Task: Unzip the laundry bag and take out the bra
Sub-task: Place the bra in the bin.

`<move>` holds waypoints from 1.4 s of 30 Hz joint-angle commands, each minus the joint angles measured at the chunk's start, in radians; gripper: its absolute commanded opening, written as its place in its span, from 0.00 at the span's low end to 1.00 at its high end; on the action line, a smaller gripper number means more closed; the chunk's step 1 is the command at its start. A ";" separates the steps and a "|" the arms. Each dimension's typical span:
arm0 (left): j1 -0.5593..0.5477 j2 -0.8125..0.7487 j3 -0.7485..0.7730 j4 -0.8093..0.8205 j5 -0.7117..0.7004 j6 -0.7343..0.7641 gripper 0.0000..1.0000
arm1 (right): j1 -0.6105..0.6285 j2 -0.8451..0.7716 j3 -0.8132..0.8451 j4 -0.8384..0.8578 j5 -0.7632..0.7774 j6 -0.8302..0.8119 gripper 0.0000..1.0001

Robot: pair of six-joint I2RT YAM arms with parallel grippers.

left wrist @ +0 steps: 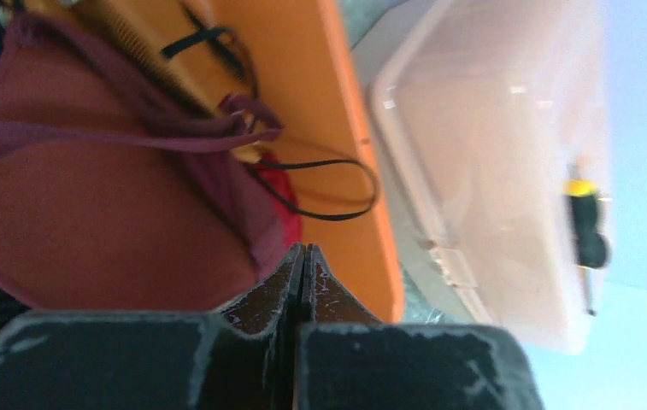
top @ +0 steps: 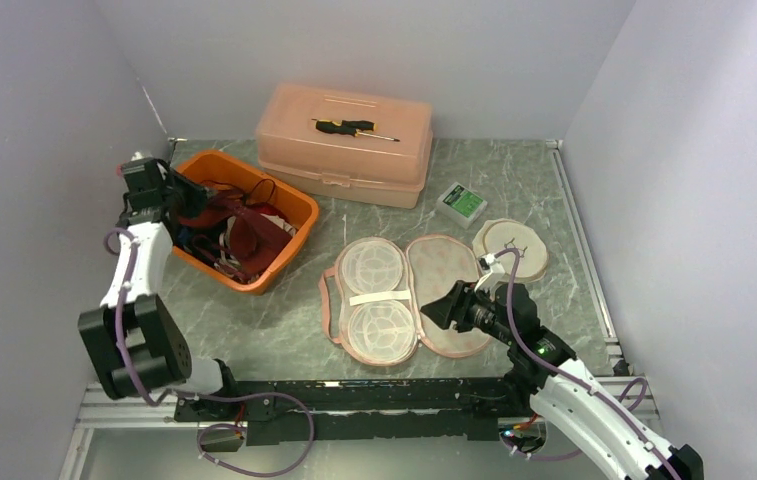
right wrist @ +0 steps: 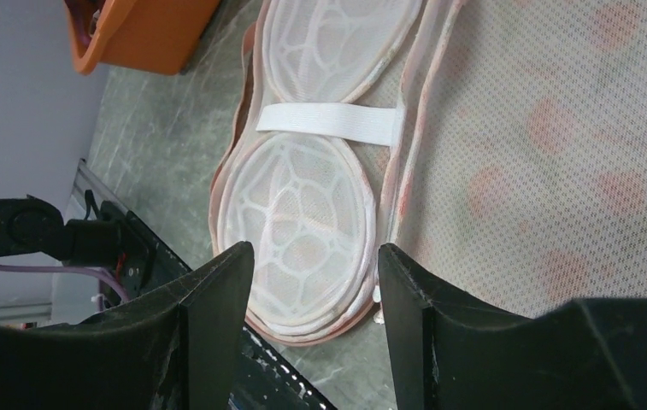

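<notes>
Left hand [left wrist: 302, 256]: shut tight, the two fingers pressed flat together with nothing seen between them; it holds nothing.
Left hand, place: up over the orange bin [top: 246, 281] at the far left of the desk [top: 254, 325], its tips just above the edge of the dark red cloth; whether they touch the cloth I cannot tell.
Right hand [right wrist: 315, 256]: about half open, a clear gap between the fingers, nothing gripped.
Right hand, place: low over the near end of the laundry bag [top: 404, 295], pointing across it toward the left; in the wrist view the near mesh dome shows through the gap.
Laundry bag: unzipped and lying flat on the middle of the desk, spread in two halves like an open shell.
Bag, left half: two white mesh domes with a white elastic band [right wrist: 330, 122] lying across between them.
Bag, right half: flat pink mesh, with nothing lying on it.
Bra [top: 244, 235]: dark red, lying in the orange bin among other straps and cloth, well apart from the bag.
Pink box [top: 344, 150]: lid shut, at the far side of the desk, just beside the bin.
Screwdriver [top: 354, 128]: black and yellow, lying on the pink box's lid.
Green packet [top: 461, 203]: on the desk between the pink box and the bag.
</notes>
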 commanded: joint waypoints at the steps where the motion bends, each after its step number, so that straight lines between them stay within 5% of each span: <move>1: 0.011 0.076 -0.059 0.086 0.019 -0.025 0.03 | 0.002 -0.015 0.001 0.034 0.003 -0.013 0.59; 10: 0.026 0.133 -0.091 0.006 -0.063 -0.025 0.03 | 0.002 -0.037 0.035 -0.019 0.025 -0.039 0.59; 16: 0.006 -0.014 -0.054 -0.016 -0.030 -0.004 0.04 | 0.002 -0.070 0.050 -0.057 0.043 -0.052 0.59; 23: -0.283 -0.162 -0.096 -0.030 -0.115 0.059 0.10 | 0.002 -0.053 0.052 -0.036 0.053 -0.051 0.61; 42: -0.303 0.075 -0.180 0.010 -0.302 -0.051 0.03 | 0.001 -0.139 0.079 -0.129 0.124 -0.043 0.62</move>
